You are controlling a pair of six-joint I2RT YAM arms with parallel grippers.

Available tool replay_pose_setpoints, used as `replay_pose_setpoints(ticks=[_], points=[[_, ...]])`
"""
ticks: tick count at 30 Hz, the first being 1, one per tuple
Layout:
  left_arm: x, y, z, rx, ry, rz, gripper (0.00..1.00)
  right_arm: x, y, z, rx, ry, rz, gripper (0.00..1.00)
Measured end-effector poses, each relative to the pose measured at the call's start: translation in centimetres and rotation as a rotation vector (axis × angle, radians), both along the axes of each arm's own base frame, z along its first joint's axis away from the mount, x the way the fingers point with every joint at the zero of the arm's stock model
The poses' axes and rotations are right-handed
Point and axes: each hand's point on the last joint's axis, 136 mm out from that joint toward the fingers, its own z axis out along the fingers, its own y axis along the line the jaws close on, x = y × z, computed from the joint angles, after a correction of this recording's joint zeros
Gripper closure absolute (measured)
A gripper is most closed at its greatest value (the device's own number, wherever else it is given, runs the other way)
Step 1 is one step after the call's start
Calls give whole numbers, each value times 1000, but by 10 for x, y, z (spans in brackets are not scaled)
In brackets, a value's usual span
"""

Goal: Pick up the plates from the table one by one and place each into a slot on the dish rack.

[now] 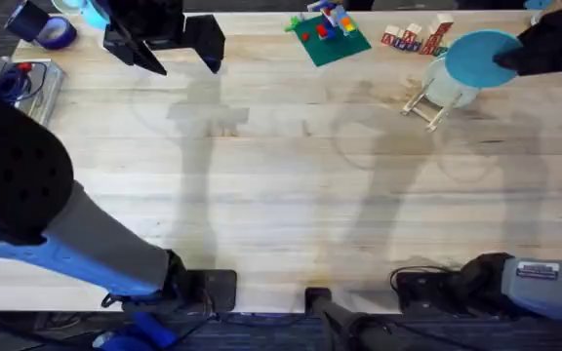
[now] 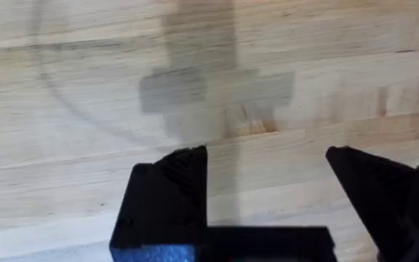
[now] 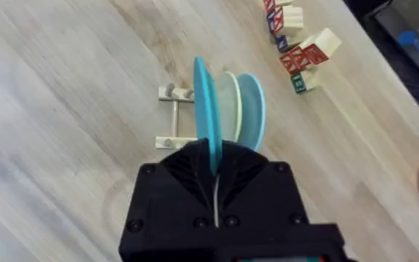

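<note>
Several lettered blocks [image 3: 304, 51], letters unreadable.

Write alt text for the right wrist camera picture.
The right pincer holds a bright blue plate on edge over the dish rack, beside a cream plate and a light blue plate already slotted. Letter blocks lie beyond on the wooden table.

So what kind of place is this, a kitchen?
Probably a robot test bench, not a kitchen: a bare wooden table, a toy-sized dish rack, letter blocks, and a green baseplate.
</note>
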Motion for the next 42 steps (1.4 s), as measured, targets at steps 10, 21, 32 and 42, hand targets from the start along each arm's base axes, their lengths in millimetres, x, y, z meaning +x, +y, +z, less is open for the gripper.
replay_pose_setpoints(ticks=[10, 21, 32, 42], points=[[0, 0, 0, 0, 0, 0, 5, 6, 3, -18, 36, 57, -7, 971], [0, 0, 0, 0, 0, 0, 5, 15, 4, -31, 42, 76, 2, 971], [0, 0, 0, 0, 0, 0, 5, 20, 1, -31, 34, 59, 2, 970], [0, 0, 0, 0, 1, 0, 5, 21, 1, -38, 41, 75, 2, 970]])
